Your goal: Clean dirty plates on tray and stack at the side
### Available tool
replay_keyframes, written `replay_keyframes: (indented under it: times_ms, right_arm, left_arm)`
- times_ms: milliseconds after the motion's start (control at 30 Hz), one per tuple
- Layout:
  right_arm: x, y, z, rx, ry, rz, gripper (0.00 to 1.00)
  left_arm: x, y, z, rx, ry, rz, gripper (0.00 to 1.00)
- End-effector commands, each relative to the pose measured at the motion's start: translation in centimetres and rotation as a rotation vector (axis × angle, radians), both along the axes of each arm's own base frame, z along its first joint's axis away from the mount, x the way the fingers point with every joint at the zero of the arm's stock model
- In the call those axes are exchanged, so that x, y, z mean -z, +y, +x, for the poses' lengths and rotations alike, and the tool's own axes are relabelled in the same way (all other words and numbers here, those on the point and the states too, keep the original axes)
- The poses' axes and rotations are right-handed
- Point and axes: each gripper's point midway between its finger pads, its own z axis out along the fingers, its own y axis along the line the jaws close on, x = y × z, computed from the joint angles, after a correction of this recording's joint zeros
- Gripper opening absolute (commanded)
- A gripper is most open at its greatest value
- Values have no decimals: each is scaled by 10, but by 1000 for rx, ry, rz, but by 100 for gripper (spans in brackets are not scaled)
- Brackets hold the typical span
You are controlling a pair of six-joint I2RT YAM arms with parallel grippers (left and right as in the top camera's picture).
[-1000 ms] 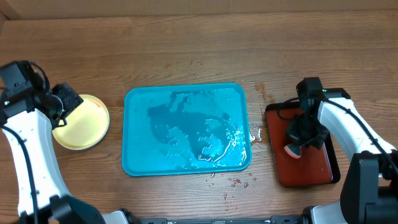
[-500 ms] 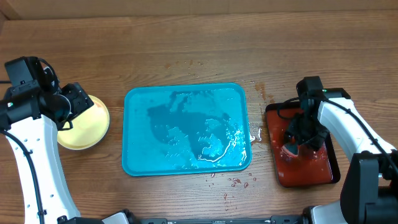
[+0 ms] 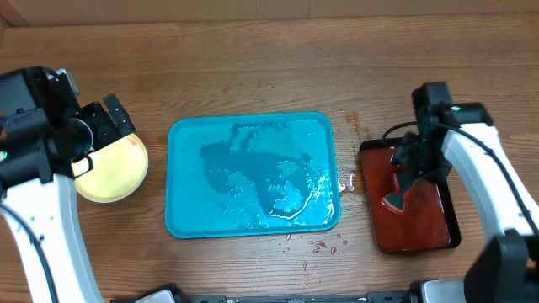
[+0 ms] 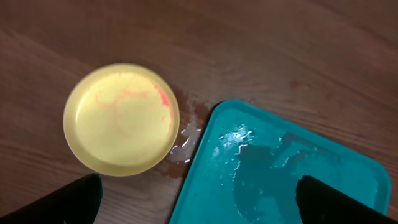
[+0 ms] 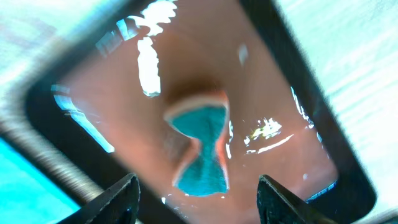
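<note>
The lime plate [image 4: 121, 118] lies on the tabletop just ahead of my left hand [image 3: 105, 124], which is spread wide and empty; red streaks show on the plate's face. The wet turquoise tray [image 3: 253, 181] sits beside that hand, plateless. My right hand [image 5: 198, 200] hangs parted and empty over the sponge [image 5: 202, 149]. My worry: stopping now leaves sauce on the plate.

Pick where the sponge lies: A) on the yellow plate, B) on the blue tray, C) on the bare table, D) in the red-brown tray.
D: the sponge lies in the red-brown tray, beneath the open right end effector.
</note>
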Motion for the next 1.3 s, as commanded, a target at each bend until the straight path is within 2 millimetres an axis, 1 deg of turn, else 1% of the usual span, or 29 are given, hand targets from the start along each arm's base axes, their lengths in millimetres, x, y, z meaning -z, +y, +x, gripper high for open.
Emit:
replay_keyframes:
  times_ms: [0,33,67,100,133,167,267,300,367,433,533,567,633,667,700,767,867,1100,1200,1267]
  right_arm:
    - [-64,3,28,-116,-224,-18,62]
    - [-81,6,33,-150,-285,-19,61]
    - [-103,9,38,-184,-364,-24,61]
    - [-124,13,41,-221,-438,-32,62]
    - [-135,15,42,-240,-477,-35,62]
    - [-165,20,42,-286,-585,-48,63]
    - [-203,23,33,-315,-725,-60,67]
    - [-212,23,30,-322,-755,-65,68]
    - [-237,24,17,-400,-845,-93,68]
    - [-251,23,6,-413,-893,-108,68]
    - [-266,21,-7,-411,-950,-116,68]
    - [-269,21,-10,-415,-963,-121,73]
    - [-279,20,-18,-429,-1000,-137,75]
    - [-282,20,-21,-438,-1014,-145,79]
    - [-286,19,-23,-437,-1030,-149,100]
    - [-292,18,-27,-434,-1055,-155,100]
    - [-293,18,-28,-433,-1059,-155,100]
    - [-295,19,-26,-432,-1071,-156,100]
    - [-295,19,-26,-432,-1071,-156,100]
    - [-295,19,-26,-432,-1071,-156,100]
  left_arm:
    - [-62,-24,-13,163,-155,123,99]
    - [-74,-31,-16,202,-185,153,95]
    - [-89,-41,-21,251,-229,189,95]
    - [-100,-47,-26,285,-261,215,95]
    - [-108,-53,-31,311,-289,237,96]
    - [-126,-65,-42,372,-346,284,97]
    - [-150,-78,-66,431,-431,345,99]
    - [-156,-80,-73,443,-451,364,100]
    - [-171,-84,-101,471,-516,432,100]
    - [-179,-86,-116,468,-559,457,100]
    - [-189,-89,-139,460,-613,482,100]
    - [-191,-90,-147,458,-628,489,100]
    - [-194,-92,-162,452,-657,503,100]
    - [-196,-92,-167,449,-669,508,100]
    - [-198,-92,-172,444,-682,514,100]
    - [-199,-94,-181,441,-698,520,100]
    - [-191,-95,-188,447,-677,506,100]
    - [-147,-98,-202,483,-503,433,100]
    - [-136,-98,-207,490,-458,416,100]
    - [-133,-98,-209,493,-443,409,100]
